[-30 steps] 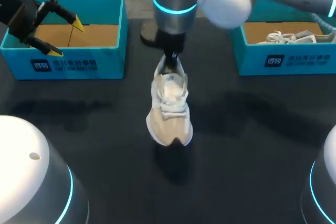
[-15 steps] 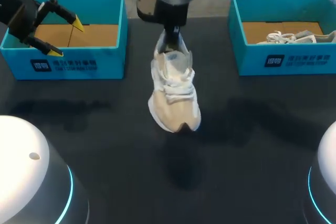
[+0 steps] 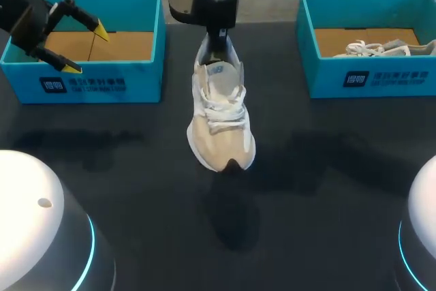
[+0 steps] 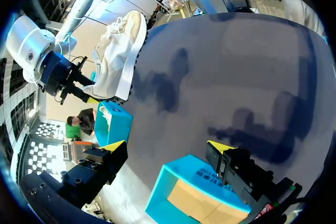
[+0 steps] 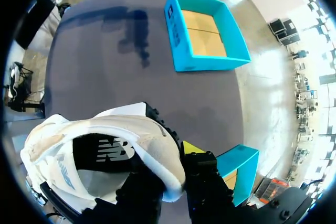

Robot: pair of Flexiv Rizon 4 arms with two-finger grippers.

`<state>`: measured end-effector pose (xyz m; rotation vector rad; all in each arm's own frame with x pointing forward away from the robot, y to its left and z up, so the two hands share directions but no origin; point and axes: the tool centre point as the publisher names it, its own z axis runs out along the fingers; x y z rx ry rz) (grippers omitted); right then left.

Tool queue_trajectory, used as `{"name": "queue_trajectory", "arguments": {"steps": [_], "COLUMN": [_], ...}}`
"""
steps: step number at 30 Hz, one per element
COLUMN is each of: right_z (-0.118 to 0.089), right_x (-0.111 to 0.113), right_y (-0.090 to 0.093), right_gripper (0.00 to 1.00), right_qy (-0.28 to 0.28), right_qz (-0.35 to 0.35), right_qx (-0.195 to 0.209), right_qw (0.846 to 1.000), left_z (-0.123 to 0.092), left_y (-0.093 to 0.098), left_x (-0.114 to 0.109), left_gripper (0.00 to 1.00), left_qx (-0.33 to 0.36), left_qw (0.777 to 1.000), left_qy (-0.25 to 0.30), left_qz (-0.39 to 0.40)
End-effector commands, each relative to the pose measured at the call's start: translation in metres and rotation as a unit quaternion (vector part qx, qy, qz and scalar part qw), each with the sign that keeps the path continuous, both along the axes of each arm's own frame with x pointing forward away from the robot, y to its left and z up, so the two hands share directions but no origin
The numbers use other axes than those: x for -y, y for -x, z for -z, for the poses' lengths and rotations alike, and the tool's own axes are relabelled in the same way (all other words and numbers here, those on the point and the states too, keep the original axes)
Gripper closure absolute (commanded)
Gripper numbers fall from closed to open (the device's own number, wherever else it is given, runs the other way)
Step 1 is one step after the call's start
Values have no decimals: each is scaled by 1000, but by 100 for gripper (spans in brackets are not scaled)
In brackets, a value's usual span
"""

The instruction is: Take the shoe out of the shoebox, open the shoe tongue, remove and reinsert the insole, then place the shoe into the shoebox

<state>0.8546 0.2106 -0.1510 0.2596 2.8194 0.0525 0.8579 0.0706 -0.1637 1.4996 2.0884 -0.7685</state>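
Two blue boxes sit on the dark counter [image 3: 327, 189]. Over the left shoebox [image 3: 95, 80] my left hand [image 3: 83, 49] hangs wide open with nothing in it, same as a second ago. In the middle, the shoe [image 3: 219, 124] hangs in the air, toe down. My right hand [image 5: 167, 158] pinches its heel tight, one finger inside. It has carried the shoe a bit up and back. So the shoe is out, and I think setting it down comes next. The right shoebox [image 3: 368, 80] holds another shoe [image 3: 381, 48].
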Motion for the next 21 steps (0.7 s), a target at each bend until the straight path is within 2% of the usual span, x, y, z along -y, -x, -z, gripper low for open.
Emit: {"name": "queue_trajectory", "arguments": {"steps": [1, 18, 21], "right_z": [-1, -1, -1], "right_x": [0, 0, 18], "right_y": [0, 0, -11], "right_gripper": [100, 100, 100], "right_qy": [0, 0, 2], "right_qz": [0, 0, 14], "right_qx": [-1, -1, 1], "right_qw": [1000, 1000, 1000], "left_z": [0, 0, 0], "left_y": [-1, -1, -1], "left_x": [0, 0, 0], "left_gripper": [0, 0, 0], "left_qx": [0, 0, 0], "left_qw": [1000, 1000, 1000], "left_qy": [-2, -2, -2], "left_qz": [1, 1, 1]}}
